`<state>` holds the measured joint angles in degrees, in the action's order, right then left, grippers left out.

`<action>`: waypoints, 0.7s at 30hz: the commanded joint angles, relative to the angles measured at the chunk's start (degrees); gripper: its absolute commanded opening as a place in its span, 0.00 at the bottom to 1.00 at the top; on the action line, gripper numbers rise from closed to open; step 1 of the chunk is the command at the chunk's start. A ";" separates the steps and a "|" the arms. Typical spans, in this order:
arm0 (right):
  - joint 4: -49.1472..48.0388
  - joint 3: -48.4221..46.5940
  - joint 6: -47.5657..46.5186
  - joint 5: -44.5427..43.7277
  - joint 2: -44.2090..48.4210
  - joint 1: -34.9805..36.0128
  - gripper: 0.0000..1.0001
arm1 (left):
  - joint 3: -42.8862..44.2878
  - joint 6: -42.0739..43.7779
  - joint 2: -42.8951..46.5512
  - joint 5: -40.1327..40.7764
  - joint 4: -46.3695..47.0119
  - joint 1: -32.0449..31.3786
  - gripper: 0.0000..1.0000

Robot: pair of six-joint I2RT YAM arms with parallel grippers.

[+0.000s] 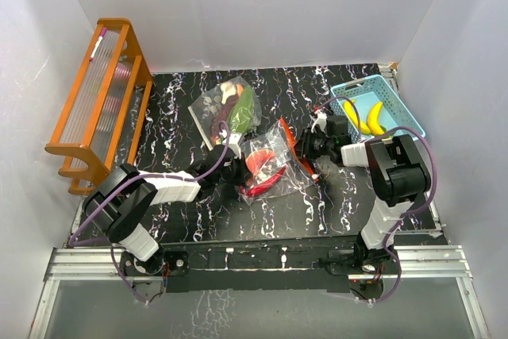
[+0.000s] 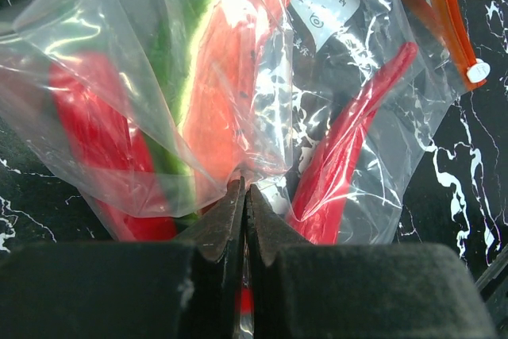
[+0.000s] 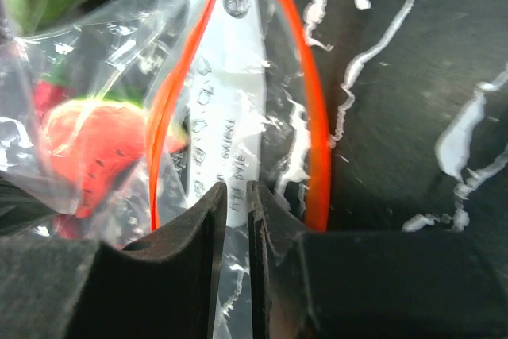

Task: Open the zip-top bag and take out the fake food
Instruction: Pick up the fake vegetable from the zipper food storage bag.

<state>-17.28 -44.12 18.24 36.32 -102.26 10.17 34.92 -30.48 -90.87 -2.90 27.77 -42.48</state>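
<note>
The left gripper (image 2: 244, 190) is pinching the zip-top bag (image 1: 271, 158) tightly. The right gripper (image 3: 235, 190) is part open around its film beside the orange zip (image 3: 316, 140).

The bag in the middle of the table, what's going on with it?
Only the left arm holds the zip-top bag. The right gripper is part open around the plastic by the orange zip, whose tracks look spread apart; the left gripper is shut on the plastic at the other end. A watermelon slice and red chillies are inside it. Two bananas lie in the blue basket.
</note>
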 commanded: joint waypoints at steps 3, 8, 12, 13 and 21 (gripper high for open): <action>-2.39 -0.08 2.02 -4.16 -3.98 0.11 0.21 | 0.20 0.51 2.95 -0.98 -0.89 0.03 0.00; -9.17 1.72 4.17 4.71 -5.79 0.04 0.21 | -0.20 0.68 3.34 -0.60 -1.14 0.03 0.00; -14.51 1.97 6.43 18.83 -9.21 0.09 0.21 | -0.20 0.62 3.33 -0.74 -0.87 0.03 0.00; -15.61 1.90 7.81 22.15 -10.01 -0.01 0.21 | -0.08 0.61 3.31 -0.79 -0.82 0.03 0.00; -23.08 6.72 12.58 32.58 -6.80 0.47 0.23 | 0.73 0.65 1.97 -0.71 -0.45 0.03 0.00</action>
<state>-34.02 -39.44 28.25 61.08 -112.03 10.11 34.89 -30.44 -89.91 -3.05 26.92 -42.48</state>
